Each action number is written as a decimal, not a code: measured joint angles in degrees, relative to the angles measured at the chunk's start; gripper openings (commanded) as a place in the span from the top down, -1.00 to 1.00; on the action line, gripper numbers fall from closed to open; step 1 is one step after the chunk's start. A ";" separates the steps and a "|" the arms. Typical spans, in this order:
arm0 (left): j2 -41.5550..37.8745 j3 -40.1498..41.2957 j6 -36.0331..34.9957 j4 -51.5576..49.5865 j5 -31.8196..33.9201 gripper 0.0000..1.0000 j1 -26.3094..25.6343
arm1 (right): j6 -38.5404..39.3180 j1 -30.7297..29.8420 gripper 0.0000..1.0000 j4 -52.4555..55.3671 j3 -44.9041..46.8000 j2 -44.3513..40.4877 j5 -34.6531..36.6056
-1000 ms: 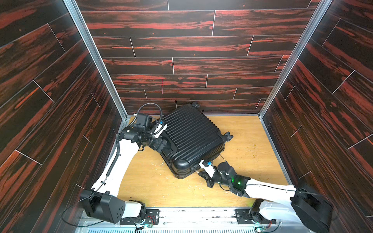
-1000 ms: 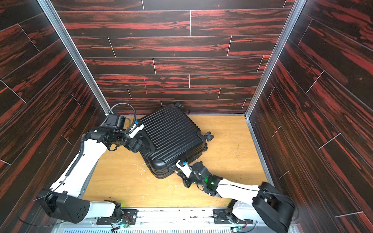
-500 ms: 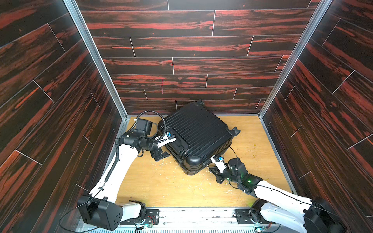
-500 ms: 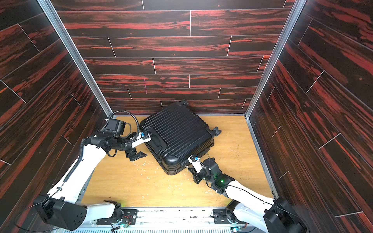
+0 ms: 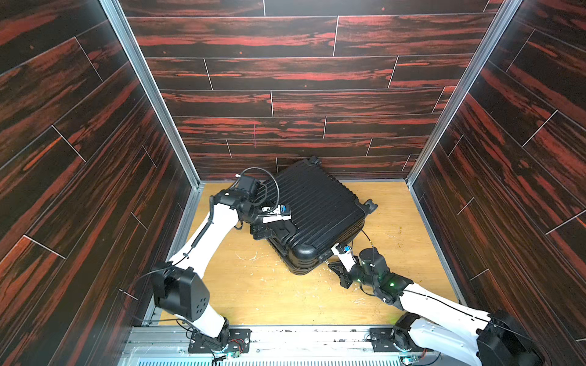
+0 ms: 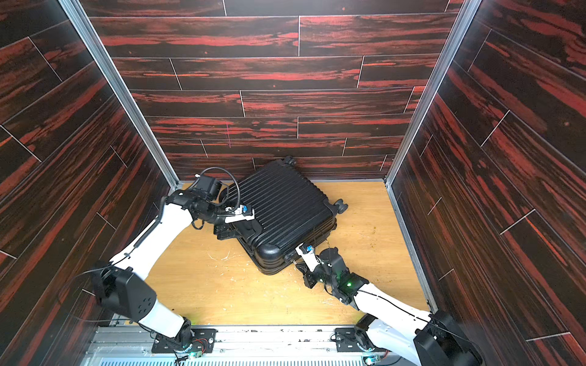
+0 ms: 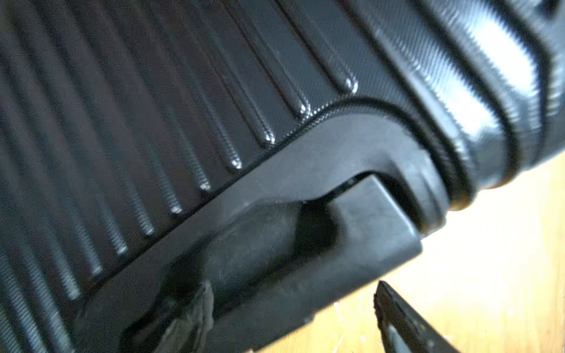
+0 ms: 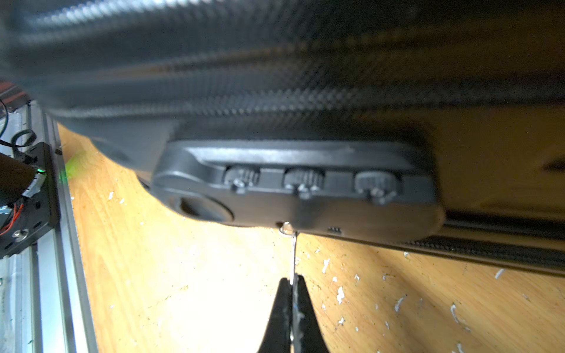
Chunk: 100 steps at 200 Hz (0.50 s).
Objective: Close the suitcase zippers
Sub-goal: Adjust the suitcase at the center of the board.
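Right tool (image 8: 292,285) stays clamped on zipper pull (image 8: 293,253); left tool (image 5: 271,229), jaws spread, now around suitcase (image 5: 317,206) handle (image 7: 305,244).

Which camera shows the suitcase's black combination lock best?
Right wrist view: the black three-dial combination lock sits mid-frame, slightly blurred. In both top views the black ribbed hard-shell suitcase shows, its lock too dark to discern; the left wrist view misses it.

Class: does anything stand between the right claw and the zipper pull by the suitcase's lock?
Nothing visible does. The right claw is shut on the thin metal pull itself, which runs unobstructed to the combination lock on the suitcase.
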State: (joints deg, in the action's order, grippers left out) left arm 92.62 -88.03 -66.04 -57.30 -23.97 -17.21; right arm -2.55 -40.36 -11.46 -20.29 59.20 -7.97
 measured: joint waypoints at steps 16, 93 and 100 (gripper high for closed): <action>1.18 -0.09 -0.81 -0.57 0.37 -0.63 -0.42 | 0.00 0.00 1.00 0.07 0.00 -0.02 0.00; 1.81 0.66 -4.26 -0.85 5.60 -0.31 -3.34 | 0.00 0.00 1.00 1.73 0.00 -1.33 1.01; 1.81 1.03 -4.76 -0.61 6.36 -0.26 -3.74 | 0.00 0.00 1.00 2.08 -0.02 -1.51 1.27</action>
State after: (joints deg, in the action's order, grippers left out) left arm 94.43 -87.00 -70.81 -57.91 -17.61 -20.95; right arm -2.55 -40.36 -9.39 -20.32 57.69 -6.70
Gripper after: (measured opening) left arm 0.669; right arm 0.047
